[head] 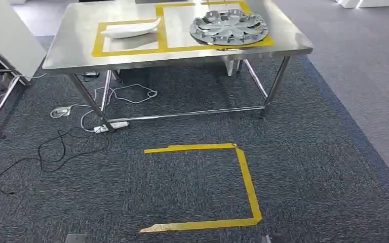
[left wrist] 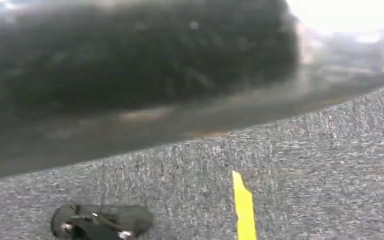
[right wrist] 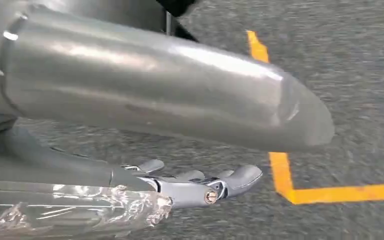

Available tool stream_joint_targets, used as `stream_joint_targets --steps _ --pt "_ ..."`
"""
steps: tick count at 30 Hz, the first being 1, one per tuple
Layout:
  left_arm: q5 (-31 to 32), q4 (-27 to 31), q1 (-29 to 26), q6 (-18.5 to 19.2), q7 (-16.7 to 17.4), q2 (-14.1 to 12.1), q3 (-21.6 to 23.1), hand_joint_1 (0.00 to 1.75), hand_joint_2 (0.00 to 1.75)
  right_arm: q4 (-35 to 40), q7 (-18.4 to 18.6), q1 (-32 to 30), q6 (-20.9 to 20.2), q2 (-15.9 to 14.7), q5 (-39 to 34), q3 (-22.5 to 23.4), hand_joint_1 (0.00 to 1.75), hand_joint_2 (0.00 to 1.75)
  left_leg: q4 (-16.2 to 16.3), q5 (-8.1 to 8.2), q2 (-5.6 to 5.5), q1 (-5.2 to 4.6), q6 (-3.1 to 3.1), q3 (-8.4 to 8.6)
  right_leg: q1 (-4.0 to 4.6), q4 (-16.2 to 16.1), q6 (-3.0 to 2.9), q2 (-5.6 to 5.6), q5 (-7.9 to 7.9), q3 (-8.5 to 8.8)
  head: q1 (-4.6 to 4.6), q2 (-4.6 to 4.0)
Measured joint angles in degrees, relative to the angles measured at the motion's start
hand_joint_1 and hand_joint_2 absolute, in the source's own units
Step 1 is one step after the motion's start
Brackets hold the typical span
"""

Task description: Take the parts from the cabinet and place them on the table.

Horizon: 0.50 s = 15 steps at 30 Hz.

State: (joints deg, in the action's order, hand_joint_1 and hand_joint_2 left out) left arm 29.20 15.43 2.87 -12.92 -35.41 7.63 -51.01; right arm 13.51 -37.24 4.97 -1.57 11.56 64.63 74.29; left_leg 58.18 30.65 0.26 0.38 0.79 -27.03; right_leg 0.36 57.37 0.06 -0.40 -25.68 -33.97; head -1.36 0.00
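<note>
The steel surface [head: 81, 48] stands ahead of the robot, and it carries two yellow-taped frames side by side. In the smaller frame [head: 97, 43] lies a white curved part [head: 130, 29]; in the larger frame [head: 268, 41] lies a silver wheel cover [head: 229, 26], flat, with its edge reaching the tape at the near side. I judge that the frames are the marked places for the parts, each one sized for its own piece — so both parts are on the surface and the cabinet is not to be seen from here.

On the carpet in front there is a yellow tape outline [head: 250, 195], open at one side. It is probably the standing mark for the robot, so that it stops at the same place before the surface every time.

The right hand [right wrist: 200, 186] hangs low over the carpet near the corner of this tape. Its fingers [right wrist: 242, 176] are spread a little and curve gently, and nothing is between them, so this hand is empty. The thick silver tube above it looks like part of the robot's own arm.

The left wrist view is blurred and dark; I cannot tell how the left hand's fingers stand or whether they hold something.

Cables [head: 55, 147] and a power strip [head: 110, 126] lie on the carpet under the surface's left side — a thing to step around.
</note>
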Motion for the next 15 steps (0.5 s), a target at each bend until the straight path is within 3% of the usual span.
stream_joint_targets --steps 1,2,4,5,6,8,9,10,11,13,14,15 --pt "0.4 0.0 0.1 0.0 -0.2 0.1 -0.1 0.0 0.0 0.1 -0.3 0.1 -0.2 0.0 -0.1 0.0 0.0 0.0 -1.6 0.26 -0.09 -0.12 -0.42 0.43 0.02 0.2 0.37 -0.09 0.41 -0.35 -0.22 0.0" --pt "0.8 0.0 0.1 0.0 -0.4 0.2 -0.2 0.0 0.0 0.2 -0.4 0.2 -0.3 0.0 -0.2 0.0 0.0 0.0 -1.5 0.03 -0.09 -0.2 -0.63 0.04 -0.01 0.2 0.69 -0.12 0.88 -0.4 -0.13 0.0" --pt "0.9 0.0 0.1 0.0 -0.5 0.5 -0.6 0.0 0.0 0.2 -0.5 0.1 -0.3 0.0 -0.2 0.1 0.0 0.0 -1.6 -0.81 -0.06 -0.38 -1.62 -0.53 -0.11 0.0 1.45 -0.09 1.83 -0.53 -0.15 0.0" --pt "0.9 0.0 0.1 0.0 -0.5 0.7 -0.8 0.0 0.0 0.3 -0.6 0.0 -0.3 0.0 -0.2 0.2 0.0 0.0 -2.0 -1.56 0.38 0.04 -2.24 -1.07 -0.3 0.5 1.76 0.1 0.83 -0.86 -0.02 0.0" --pt "0.9 0.0 0.3 0.0 -0.5 0.6 -0.9 0.0 0.0 0.4 -0.6 0.0 -0.3 0.0 -0.2 0.3 0.0 0.0 -2.0 -2.15 0.37 -0.02 -2.8 -1.78 -0.35 2.1 2.12 0.17 -2.17 -1.77 -0.33 0.0" --pt "0.9 0.0 0.4 0.0 -0.5 0.7 -1.1 0.0 0.0 0.4 -0.6 0.1 -0.3 0.0 -0.2 0.4 0.0 0.0 -1.9 -3.5 0.39 -0.1 -3.08 -3.43 -0.53 10.2 2.64 0.22 -9.0 -4.17 -0.48 0.0" --pt "0.9 0.0 0.4 0.0 -0.5 0.8 -1.1 0.0 0.0 0.4 -0.6 0.1 -0.3 0.0 -0.2 0.4 0.0 0.0 -1.8 -4.26 0.41 -0.16 -3.07 -4.4 -0.53 14.4 2.84 0.22 -11.11 -5.07 -0.44 0.0" --pt "1.0 0.0 0.4 0.0 -0.5 0.8 -1.1 0.0 0.0 0.4 -0.6 0.1 -0.3 0.0 -0.2 0.4 0.0 0.0 -1.8 -5.06 0.43 -0.18 -3.01 -5.46 -0.53 17.5 2.93 0.22 -11.33 -5.27 -0.48 0.0" --pt "1.0 0.0 0.4 0.0 -0.5 0.8 -1.1 0.0 0.0 0.4 -0.6 0.1 -0.3 0.0 -0.2 0.5 0.0 0.0 -1.8 -5.73 0.48 -0.2 -2.93 -6.36 -0.53 17.9 2.91 0.22 -9.73 -4.36 -0.44 0.0" --pt "1.0 0.0 0.4 0.0 -0.5 0.8 -1.1 0.0 0.0 0.4 -0.6 0.1 -0.3 0.0 -0.2 0.5 0.0 0.0 -1.7 -7.12 0.49 -0.23 -2.68 -8.08 -0.53 12.7 2.62 0.22 -4.84 0.52 -0.44 0.0" --pt "1.0 0.0 0.4 0.0 -0.5 0.9 -1.1 0.0 0.0 0.4 -0.6 0.2 -0.3 0.0 -0.2 0.6 0.0 0.0 -1.7 -7.81 0.44 -0.24 -2.48 -8.76 -0.52 7.3 2.31 0.24 -3.81 4.53 -0.48 0.0" --pt "1.0 0.0 0.4 0.0 -0.5 0.9 -1.1 0.0 0.0 0.5 -0.6 0.4 -0.3 0.0 -0.2 0.6 0.0 0.0 -1.7 -8.42 0.41 -0.27 -2.26 -8.94 -0.48 1.5 1.99 0.34 -5.32 8.7 -0.46 0.0"
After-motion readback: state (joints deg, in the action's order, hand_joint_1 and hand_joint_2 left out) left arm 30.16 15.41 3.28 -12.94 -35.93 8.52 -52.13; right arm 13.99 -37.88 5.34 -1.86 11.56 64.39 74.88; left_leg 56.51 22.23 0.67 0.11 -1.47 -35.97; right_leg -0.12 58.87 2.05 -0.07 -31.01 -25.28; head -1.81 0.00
